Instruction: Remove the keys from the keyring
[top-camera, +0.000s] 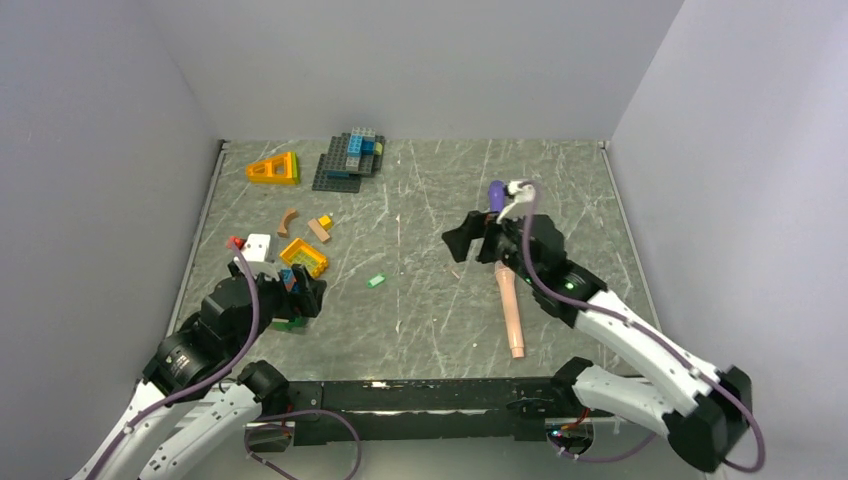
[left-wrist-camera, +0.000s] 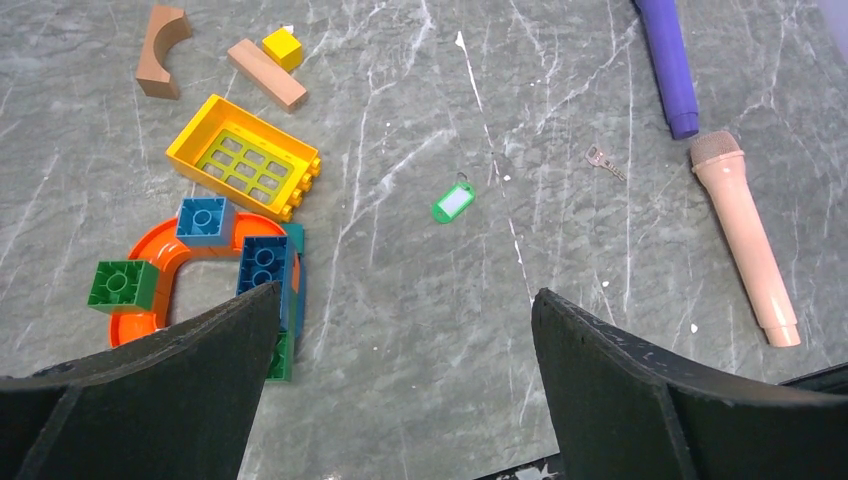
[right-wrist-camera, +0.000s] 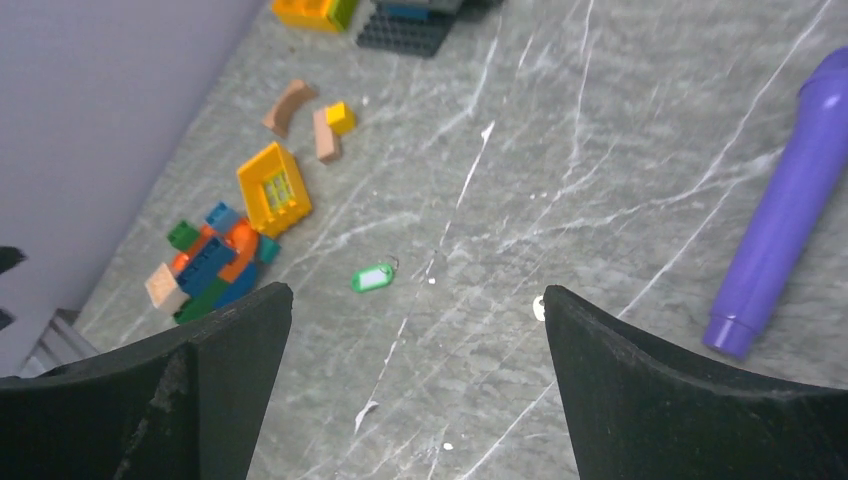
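On the bare middle of the worktop (top-camera: 430, 330) lies the green key tag (left-wrist-camera: 453, 203), flat, with its small wire ring (left-wrist-camera: 462, 181) at one end. As far as the left wrist view shows, nothing hangs on that ring. A small metal key (left-wrist-camera: 605, 160) lies apart from it, off toward the pink toy microphone (left-wrist-camera: 745, 240) and near the tip of a purple handle (left-wrist-camera: 668, 60). I cannot make out a second key.

To the tag's other side sit the toy bricks: an upturned yellow brick (left-wrist-camera: 245, 155) and an orange arch (left-wrist-camera: 150, 290) carrying blue and green bricks.

The left pincer (left-wrist-camera: 405, 300) hovers above the worktop, jaws spread wide and empty, with the tag ahead of it. The right pincer (right-wrist-camera: 417, 295) is likewise spread and empty, looking down on the tag from the far side.

By my reading the separation is done, or nearly so. The next move calls for checking the ring for a leftover key. If one is there, one pincer pins the tag while the other works the key round the coil.
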